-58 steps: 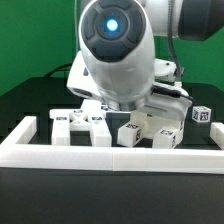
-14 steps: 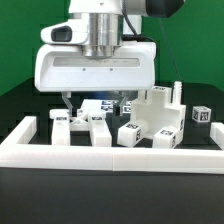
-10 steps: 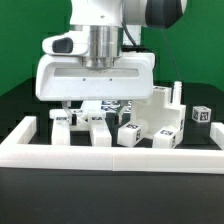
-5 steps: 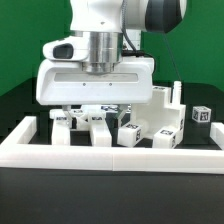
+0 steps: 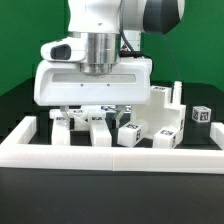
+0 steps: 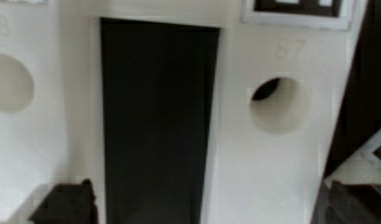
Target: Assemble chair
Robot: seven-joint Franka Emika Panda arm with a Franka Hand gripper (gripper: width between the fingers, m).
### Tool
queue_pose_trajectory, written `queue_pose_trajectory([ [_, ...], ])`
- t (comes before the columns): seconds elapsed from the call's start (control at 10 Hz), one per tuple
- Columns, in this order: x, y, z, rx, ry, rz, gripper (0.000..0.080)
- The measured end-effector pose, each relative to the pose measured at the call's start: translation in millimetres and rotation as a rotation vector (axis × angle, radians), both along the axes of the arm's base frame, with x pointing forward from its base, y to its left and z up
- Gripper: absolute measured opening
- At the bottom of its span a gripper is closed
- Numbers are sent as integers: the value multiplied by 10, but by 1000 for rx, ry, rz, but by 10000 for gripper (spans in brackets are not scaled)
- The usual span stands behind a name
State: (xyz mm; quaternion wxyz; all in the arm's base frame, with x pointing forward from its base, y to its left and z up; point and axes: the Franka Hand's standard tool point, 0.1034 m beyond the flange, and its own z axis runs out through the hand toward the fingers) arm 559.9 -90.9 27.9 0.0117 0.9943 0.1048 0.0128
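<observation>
Several white chair pieces with black-and-white tags lie behind the front border frame: two blocky pieces (image 5: 62, 126) (image 5: 98, 127), a tagged block (image 5: 130, 133), a larger stepped piece (image 5: 165, 118) and a small cube (image 5: 200, 115). My gripper (image 5: 97, 109) hangs low over the middle pieces, with its fingers spread wide on either side of a tagged piece (image 5: 95, 106). In the wrist view the gripper (image 6: 208, 205) is open, very close above a white piece (image 6: 258, 150) with round holes and a long dark slot (image 6: 160, 120). The dark fingertips (image 6: 62, 203) show at the picture's edge.
The long white border frame (image 5: 110, 156) runs along the front and up both sides (image 5: 22, 130). The wide white hand body (image 5: 95, 80) hides the pieces behind it. A green backdrop stands behind the black table.
The hand has turned square to the camera and come down toward the middle chair pieces. In the last half second it sank only slightly. The pieces have not moved.
</observation>
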Motion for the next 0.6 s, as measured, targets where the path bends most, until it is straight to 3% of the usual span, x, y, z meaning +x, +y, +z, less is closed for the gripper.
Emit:
queue_pose_trajectory([
  [0.6,14,60,0,-1,-2,-1,649],
])
